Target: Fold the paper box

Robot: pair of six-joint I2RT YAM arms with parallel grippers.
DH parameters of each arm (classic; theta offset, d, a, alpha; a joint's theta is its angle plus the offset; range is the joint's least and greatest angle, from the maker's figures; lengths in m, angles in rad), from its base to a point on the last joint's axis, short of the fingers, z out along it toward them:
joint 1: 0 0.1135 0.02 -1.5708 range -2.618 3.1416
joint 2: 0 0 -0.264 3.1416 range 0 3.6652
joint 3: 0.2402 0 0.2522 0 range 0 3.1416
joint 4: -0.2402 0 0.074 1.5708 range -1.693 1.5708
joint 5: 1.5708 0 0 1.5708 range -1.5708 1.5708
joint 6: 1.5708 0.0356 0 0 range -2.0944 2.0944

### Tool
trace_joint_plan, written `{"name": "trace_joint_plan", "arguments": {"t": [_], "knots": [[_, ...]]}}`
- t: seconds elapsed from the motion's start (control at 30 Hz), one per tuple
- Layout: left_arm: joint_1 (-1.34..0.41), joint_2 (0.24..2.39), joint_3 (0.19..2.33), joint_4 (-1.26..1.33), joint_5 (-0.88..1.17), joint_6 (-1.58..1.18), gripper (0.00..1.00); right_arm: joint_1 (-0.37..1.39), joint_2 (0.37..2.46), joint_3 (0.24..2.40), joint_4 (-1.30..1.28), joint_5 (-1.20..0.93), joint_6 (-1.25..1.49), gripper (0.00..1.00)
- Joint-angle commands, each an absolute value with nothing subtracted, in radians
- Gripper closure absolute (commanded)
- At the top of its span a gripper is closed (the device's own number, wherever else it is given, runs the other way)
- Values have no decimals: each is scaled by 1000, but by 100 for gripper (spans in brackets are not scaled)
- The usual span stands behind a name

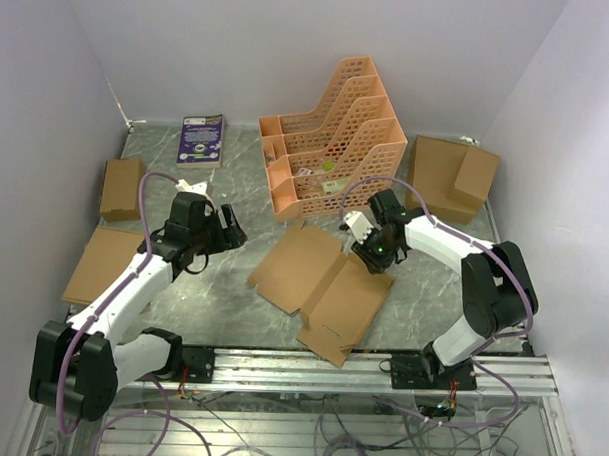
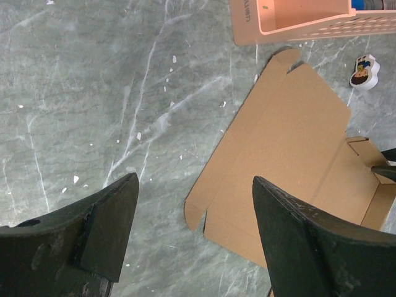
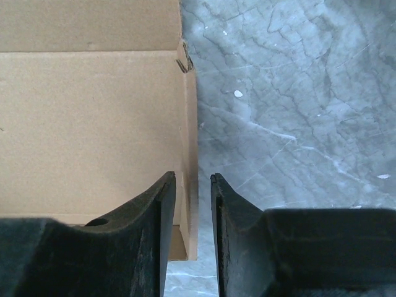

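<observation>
Grey marble table (image 1: 241,186), orange lattice rack (image 1: 333,139) at the back. Paper box (image 1: 318,284) lies mid-table just in front of the rack, mostly flat, not yet folded. Left gripper (image 2: 195,179) hovers off the sheet's left edge, jaws wide apart, empty. Right gripper (image 3: 193,179) sits at the sheet's right edge, jaws narrowly apart, straddling a thin side flap (image 3: 190,124) without pinching it. Risks: flap slips out of the loose gap; closing off-crease crumples it; nothing pins the sheet, so a pull likely drags it.
</observation>
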State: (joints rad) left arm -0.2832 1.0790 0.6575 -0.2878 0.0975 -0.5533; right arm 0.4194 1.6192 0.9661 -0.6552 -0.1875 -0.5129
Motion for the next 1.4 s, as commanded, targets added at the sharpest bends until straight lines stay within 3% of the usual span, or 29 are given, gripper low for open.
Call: {"name": "trace_joint_plan", "arguments": {"t": [0.0,0.13,0.17,0.2,0.23,0.47,0.6,0.7,1.13,1.37], "knots": [[-287,1068,686,-289,82,-540,16,424,1601,933,-643,-154,-525,71],[-287,1069,688,-290,84,-539,16,424,1613,901,-604,-144,-519,74],[-287,1069,689,-292,83,-537,16,423,1616,896,-596,-140,-519,79],[-286,1067,690,-294,82,-536,16,423,1618,892,-588,-131,-515,93],[-287,1066,691,-297,81,-534,16,425,1618,888,-582,-118,-510,100],[-287,1073,694,-291,91,-538,16,442,1612,880,-588,-110,-479,98],[-287,1080,703,-292,91,-537,16,442,1590,896,-600,-133,-481,71],[-287,1079,708,-296,88,-533,16,442,1583,916,-606,-154,-481,65],[-287,1065,698,-295,87,-526,16,440,1625,965,-599,-268,-480,58],[-287,1062,697,-289,95,-526,17,442,1655,959,-565,-242,-479,72]]}}
